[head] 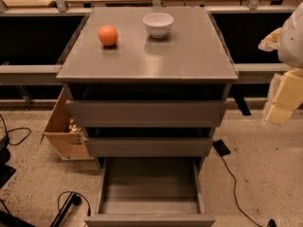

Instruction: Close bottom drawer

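The grey cabinet [147, 65] stands in the middle of the view with three drawers. The bottom drawer [150, 188] is pulled far out toward me, its shallow grey box empty, and its flat front strip [149, 220] lies at the bottom edge of the view. The middle drawer front [147, 146] and the top drawer front [146, 113] stand slightly out. My gripper [284, 96] is at the right edge of the view, raised beside the cabinet higher than the top drawer, well away from the bottom drawer.
An orange [108, 35] and a white bowl [158, 23] sit on the cabinet top. A wooden box [64, 129] leans on the floor left of the cabinet. Black cables [71, 202] lie on the floor at the left and right [234, 183].
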